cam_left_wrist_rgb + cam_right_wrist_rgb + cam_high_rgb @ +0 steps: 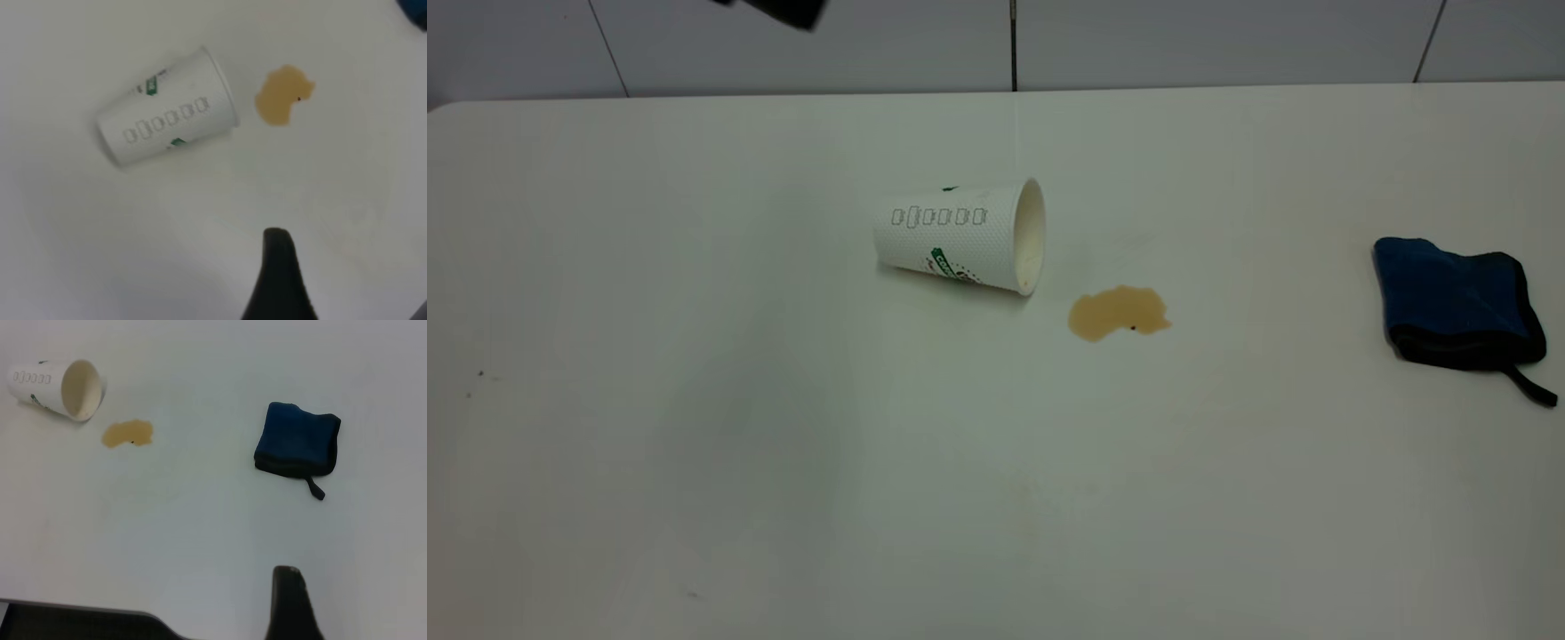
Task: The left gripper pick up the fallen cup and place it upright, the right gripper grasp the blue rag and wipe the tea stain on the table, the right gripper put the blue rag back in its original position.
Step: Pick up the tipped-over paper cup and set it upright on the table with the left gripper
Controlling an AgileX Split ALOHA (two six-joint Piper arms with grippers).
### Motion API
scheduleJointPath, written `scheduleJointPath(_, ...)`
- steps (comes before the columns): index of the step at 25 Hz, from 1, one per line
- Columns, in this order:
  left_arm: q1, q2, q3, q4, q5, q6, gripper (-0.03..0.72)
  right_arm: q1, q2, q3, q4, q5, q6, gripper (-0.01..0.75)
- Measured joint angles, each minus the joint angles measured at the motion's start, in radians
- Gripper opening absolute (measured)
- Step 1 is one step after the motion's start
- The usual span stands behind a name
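On the table [694, 356], the cup [959, 236] lies beyond the left gripper [279, 280].

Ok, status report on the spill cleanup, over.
Left gripper high above table, holding nothing. Cup on its side, tea stain unwiped, blue rag untouched. Nothing in the way.

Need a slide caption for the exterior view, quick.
White dimpled paper cup lies tipped beside light-brown tea stain; folded dark blue rag untouched.

The cup [960, 236] lies mid-table [694, 444]; the tea stain [1119, 312] just right; the blue rag [1454, 302] far right.
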Motion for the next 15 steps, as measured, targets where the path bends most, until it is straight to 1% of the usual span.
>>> scheduleJointPath(3, -0.062, 0.112, -0.08, 0.117, 0.032, -0.102, 0.591, 0.0, 0.0, 0.0, 0.0, 0.0, 0.0, 0.533)
scheduleJointPath(6, -0.114, 0.218, -0.183, 0.295, 0.124, -0.243, 0.591, 0.0, 0.0, 0.0, 0.0, 0.0, 0.0, 0.533)
scheduleJointPath(9, -0.172, 0.304, -0.292, 0.505, 0.202, -0.441, 0.591, 0.0, 0.0, 0.0, 0.0, 0.0, 0.0, 0.533)
scheduleJointPath(11, -0.211, 0.353, -0.347, 0.651, 0.224, -0.588, 0.591, 0.0, 0.0, 0.0, 0.0, 0.0, 0.0, 0.533)
scheduleJointPath(15, -0.302, 0.469, -0.464, 0.881, 0.265, -0.856, 0.591, 0.0, 0.0, 0.0, 0.0, 0.0, 0.0, 0.533)
